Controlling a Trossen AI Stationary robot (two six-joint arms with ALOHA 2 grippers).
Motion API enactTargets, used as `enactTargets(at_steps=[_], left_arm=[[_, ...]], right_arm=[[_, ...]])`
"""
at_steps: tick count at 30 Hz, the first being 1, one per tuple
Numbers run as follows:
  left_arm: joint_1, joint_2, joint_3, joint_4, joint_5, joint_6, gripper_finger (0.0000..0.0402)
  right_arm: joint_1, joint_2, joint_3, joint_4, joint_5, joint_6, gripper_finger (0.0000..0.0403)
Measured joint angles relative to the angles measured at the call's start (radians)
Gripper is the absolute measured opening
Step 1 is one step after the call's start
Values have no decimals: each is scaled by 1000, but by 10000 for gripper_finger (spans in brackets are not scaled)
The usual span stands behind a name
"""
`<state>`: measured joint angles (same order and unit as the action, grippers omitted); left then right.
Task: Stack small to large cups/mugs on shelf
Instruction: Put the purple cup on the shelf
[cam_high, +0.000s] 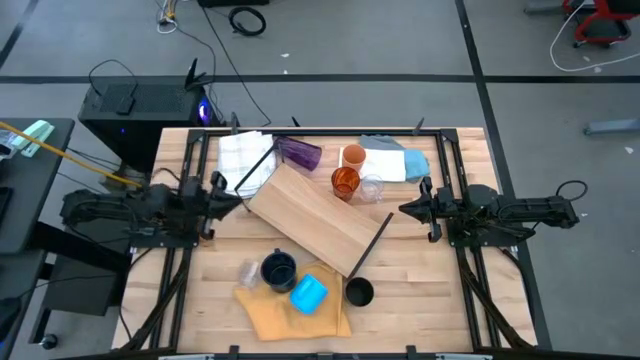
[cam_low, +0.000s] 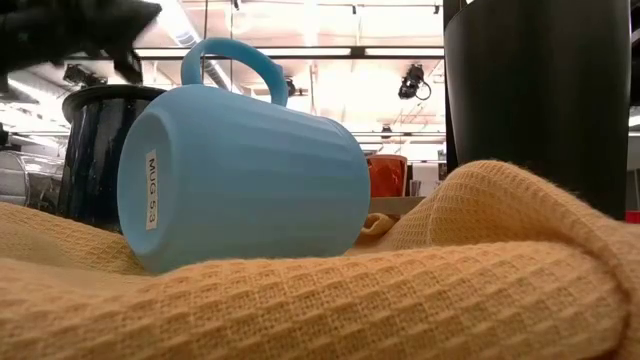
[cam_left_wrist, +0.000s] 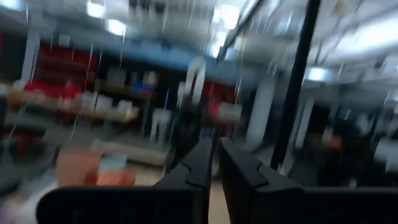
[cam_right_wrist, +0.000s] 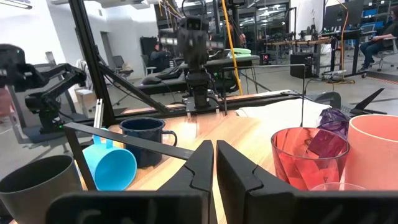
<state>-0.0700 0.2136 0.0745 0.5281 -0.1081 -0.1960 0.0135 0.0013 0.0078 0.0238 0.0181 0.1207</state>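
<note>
Fingers pressed together and empty, the left gripper (cam_high: 236, 198) and the right gripper (cam_high: 405, 209) flank the shelf (cam_high: 318, 216), which lies flat and askew between their tips, the amber ribbed cup (cam_high: 345, 183) just beyond it and the bright blue mug (cam_high: 308, 294) on its side nearer.

Count on the table, from above — eight cups and mugs in all:
- one purple tumbler (cam_high: 300, 153), on its side
- one light orange cup (cam_high: 352, 156)
- one amber ribbed cup (cam_high: 345, 182)
- two clear glasses (cam_high: 371, 188) (cam_high: 249, 272)
- one navy mug (cam_high: 279, 269)
- one bright blue mug (cam_high: 309, 294), on its side
- one black cup (cam_high: 359, 292)

One wooden shelf board (cam_high: 315, 212). Cloths — three: one white (cam_high: 243, 155), one blue-and-white (cam_high: 392, 160), one yellow (cam_high: 272, 315). Two robot arms, one each side.
</note>
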Motion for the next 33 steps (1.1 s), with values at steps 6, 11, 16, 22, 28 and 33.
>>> enactTargets(at_steps=[6, 11, 16, 22, 28, 33], left_arm=[[4, 181, 245, 66, -47, 160, 48], [57, 467, 582, -134, -31, 245, 60], [114, 734, 887, -383, 124, 265, 75], [122, 975, 1196, -416, 184, 234, 85], [122, 1236, 1538, -658, 100, 221, 88], [121, 1454, 1892, -1027, 77, 151, 102]], right_arm=[[0, 0, 0, 0, 0, 0, 27], [0, 0, 0, 0, 0, 0, 27], [0, 0, 0, 0, 0, 0, 27], [0, 0, 0, 0, 0, 0, 27], [0, 0, 0, 0, 0, 0, 27], [0, 1, 0, 0, 0, 0, 27]])
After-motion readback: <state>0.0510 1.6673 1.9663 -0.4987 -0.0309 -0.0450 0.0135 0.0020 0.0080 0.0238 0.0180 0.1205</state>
